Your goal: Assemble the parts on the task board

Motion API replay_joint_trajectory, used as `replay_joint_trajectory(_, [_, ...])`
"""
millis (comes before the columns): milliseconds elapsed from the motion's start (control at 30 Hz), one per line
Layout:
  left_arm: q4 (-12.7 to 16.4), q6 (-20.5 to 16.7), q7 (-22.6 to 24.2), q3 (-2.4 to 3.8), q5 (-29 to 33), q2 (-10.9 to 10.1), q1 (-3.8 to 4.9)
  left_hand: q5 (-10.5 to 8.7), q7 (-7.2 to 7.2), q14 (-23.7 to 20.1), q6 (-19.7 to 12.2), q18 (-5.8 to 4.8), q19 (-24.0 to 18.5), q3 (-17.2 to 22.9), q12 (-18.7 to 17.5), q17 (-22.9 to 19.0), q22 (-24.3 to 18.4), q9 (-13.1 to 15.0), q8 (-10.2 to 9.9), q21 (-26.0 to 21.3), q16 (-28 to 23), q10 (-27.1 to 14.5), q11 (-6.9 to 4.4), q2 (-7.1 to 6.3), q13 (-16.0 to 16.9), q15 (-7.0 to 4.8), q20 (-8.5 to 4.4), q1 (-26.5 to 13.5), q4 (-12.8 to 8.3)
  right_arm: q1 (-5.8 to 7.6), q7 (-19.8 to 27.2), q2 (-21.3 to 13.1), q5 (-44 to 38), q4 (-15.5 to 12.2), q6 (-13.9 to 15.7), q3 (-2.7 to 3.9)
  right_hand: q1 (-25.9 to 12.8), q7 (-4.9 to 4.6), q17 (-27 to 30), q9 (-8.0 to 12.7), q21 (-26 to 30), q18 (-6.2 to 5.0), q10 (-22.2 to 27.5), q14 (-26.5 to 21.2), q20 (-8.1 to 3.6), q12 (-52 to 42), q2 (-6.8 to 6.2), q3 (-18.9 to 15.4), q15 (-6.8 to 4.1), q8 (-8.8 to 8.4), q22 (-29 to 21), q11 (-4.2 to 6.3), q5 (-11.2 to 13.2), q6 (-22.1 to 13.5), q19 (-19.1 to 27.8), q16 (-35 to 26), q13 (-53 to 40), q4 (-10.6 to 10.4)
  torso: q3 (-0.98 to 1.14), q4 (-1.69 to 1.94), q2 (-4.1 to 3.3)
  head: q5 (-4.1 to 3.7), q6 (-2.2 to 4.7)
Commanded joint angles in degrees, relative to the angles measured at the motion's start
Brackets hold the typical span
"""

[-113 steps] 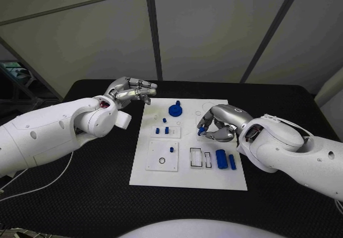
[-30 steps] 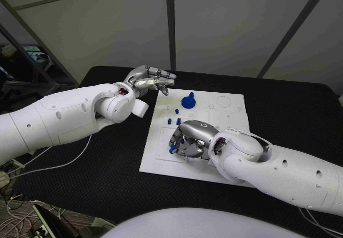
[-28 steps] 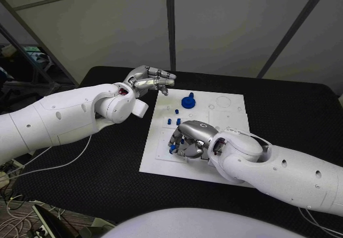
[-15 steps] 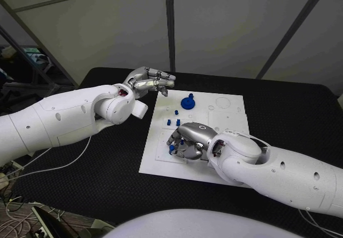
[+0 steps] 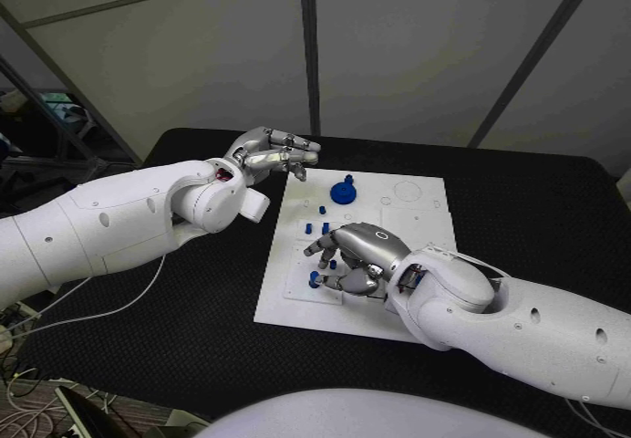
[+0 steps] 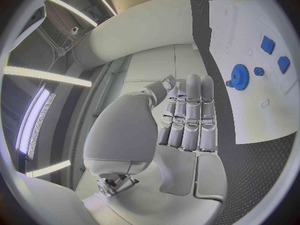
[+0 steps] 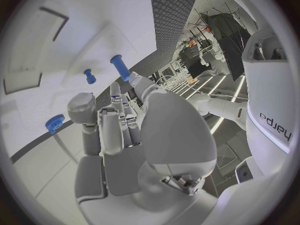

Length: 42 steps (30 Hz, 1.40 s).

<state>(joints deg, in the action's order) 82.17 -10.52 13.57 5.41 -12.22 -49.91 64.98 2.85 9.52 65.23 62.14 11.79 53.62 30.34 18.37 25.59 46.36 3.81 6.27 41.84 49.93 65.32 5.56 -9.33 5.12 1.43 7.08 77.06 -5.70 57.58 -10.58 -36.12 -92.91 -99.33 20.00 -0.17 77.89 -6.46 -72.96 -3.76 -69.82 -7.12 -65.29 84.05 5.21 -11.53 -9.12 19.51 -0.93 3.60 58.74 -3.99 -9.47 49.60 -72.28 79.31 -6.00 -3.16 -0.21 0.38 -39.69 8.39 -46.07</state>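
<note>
The right hand [image 5: 353, 258] is hovering over the board [image 5: 410, 239], fingers curled; whether it holds anything, I cannot tell. The left hand [image 5: 270, 153] is idling empty, fingers together. One gear [image 5: 343, 191] and two pegs [image 5: 315, 226] are standing near it.

White task board [image 5: 289, 301] on black table [image 5: 171, 319]
</note>
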Motion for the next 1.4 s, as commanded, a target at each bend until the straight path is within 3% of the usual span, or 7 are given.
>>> replay_joint_trajectory(33, [0.0, 1.0, 0.0, 0.03, 0.1, 0.0, -0.01, 0.14, 0.28, -0.4, -0.3, -1.51, -0.4, 0.0, -0.3, 0.0, 0.1, 0.0, -0.3, 0.1, -0.1, -0.2, -0.05, 0.57, -0.1, -0.09, 0.14, -0.1, -0.2, 0.03, 4.0, -1.8, 2.2, -1.7, 7.6, 0.05, 0.2, -0.81, 0.1, -0.4, 0.2, 0.52, -0.2, 2.7, 0.21, -0.9, -0.34, -0.8, 0.17, 0.74, 0.0, 0.31, 0.4, 1.2, 0.0, 0.3, -0.3, 0.0, -0.06, -0.04, 0.02, -0.29, 0.18])
replay_joint_trajectory(200, [0.1, 0.9, 0.0, 0.02, 0.1, -0.3, -0.06, 0.14, 0.28, -0.4, -0.3, -1.51, -0.4, 0.0, -0.3, 0.0, 0.1, 0.0, -0.3, 0.1, -0.1, -0.2, -0.05, 0.57, -0.1, -0.09, 0.14, -0.1, -0.2, 0.14, 6.5, -6.8, 12.1, -4.6, 8.6, 0.83, 0.6, -1.93, 0.6, -1.4, 0.4, 0.51, -3.4, 2.7, 0.18, -3.7, 0.51, -1.1, 0.25, 3.29, -0.2, 0.15, -0.1, 7.4, 0.1, 0.1, -1.5, -0.5, -0.14, -0.11, 0.07, -1.06, 0.49])
replay_joint_trajectory(333, [0.2, 0.9, 0.1, 0.0, 0.1, -0.5, -0.07, 0.13, 0.3, -0.4, -0.4, -1.52, -0.4, -0.1, -0.3, -0.1, 0.1, 0.0, -0.4, 0.1, -0.1, -0.3, -0.02, 0.53, -0.1, -0.05, 0.16, -0.2, -0.2, 0.77, 5.2, -12.0, 20.6, -6.4, 5.8, 2.31, -1.8, -0.84, -0.3, -1.9, -0.6, 0.68, -10.5, 3.0, -0.34, -10.5, 0.03, -3.4, -0.77, 4.97, 1.2, 1.74, -1.5, 11.1, -0.9, 0.8, -5.5, -1.9, -0.15, -0.13, 0.07, -2.08, 0.86])
replay_joint_trajectory(500, [0.3, 0.9, 0.2, -0.05, 0.1, -0.8, -0.09, 0.13, 0.3, -0.4, -0.4, -1.53, -0.5, -0.1, -0.3, -0.1, 0.1, 0.0, -0.4, 0.0, -0.1, -0.3, -0.01, 0.49, -0.1, -0.03, 0.18, -0.3, -0.2, 1.45, -0.2, -19.1, 24.4, -10.1, 2.3, 2.96, -4.8, 0.87, -7.5, -3.9, -4.0, 1.89, -14.8, 4.4, -1.94, -55.8, 1.6, -10.1, -3.29, 7.76, 5.9, 3.46, -6.8, 12.9, -4.2, 5.6, -53.8, -4.5, -0.13, -0.26, 0.19, -3.84, 1.16])
replay_joint_trajectory(567, [0.3, 0.8, 0.2, -0.08, 0.1, -1.0, -0.11, 0.13, 0.3, -0.4, -0.4, -1.53, -0.5, -0.1, -0.3, -0.1, 0.1, 0.0, -0.4, 0.0, -0.1, -0.3, -0.01, 0.49, -0.1, -0.03, 0.18, -0.3, -0.2, 1.56, -2.7, -21.6, 24.1, -11.5, 1.0, 3.06, -6.4, 1.57, -9.2, -4.9, -4.7, 1.9, -15.3, 4.6, -2.12, -61.9, 1.53, -12.7, -2.24, 8.83, 7.0, 3.1, -8.4, 12.6, -4.7, 6.6, -61.1, -6.0, -0.14, -0.51, 0.32, -4.42, 1.29])
replay_joint_trajectory(900, [0.4, 0.6, 0.2, -0.15, 0.1, -1.0, -0.13, 0.13, 0.29, -0.5, -0.4, -1.53, -0.5, -0.1, -0.3, -0.1, 0.2, 0.0, -0.4, 0.0, -0.1, -0.3, 0.0, 0.46, -0.1, -0.02, 0.2, -0.3, -0.2, 1.6, -12.3, -28.6, 17.7, -14.1, 0.2, 3.12, -6.5, 1.43, -13.7, -9.0, -7.1, 2.64, -16.7, 5.3, -2.08, -68.0, 2.31, -19.9, -2.24, 12.35, 10.7, 3.36, -10.2, 11.1, -6.6, 9.1, -69.5, -9.1, -0.36, -1.01, 0.73, -6.47, 1.56])
replay_joint_trajectory(1400, [0.8, 0.5, 0.3, -0.16, 0.1, -1.4, -0.14, 0.13, 0.29, -0.5, -0.4, -1.53, -0.5, -0.1, -0.3, -0.1, 0.2, 0.0, -0.4, 0.0, -0.1, -0.3, 0.0, 0.46, -0.1, -0.02, 0.2, -0.3, -0.2, 0.47, -19.3, -28.2, 9.9, -13.9, -1.2, 2.83, -6.4, 1.48, -14.8, -11.7, -8.0, 2.89, -16.8, 5.5, -1.99, -68.5, 1.97, -25.2, -2.19, 14.58, 12.1, 3.35, -10.8, 9.6, -7.1, 9.6, -70.9, -12.5, -0.35, -0.88, 0.61, -7.35, 1.49])
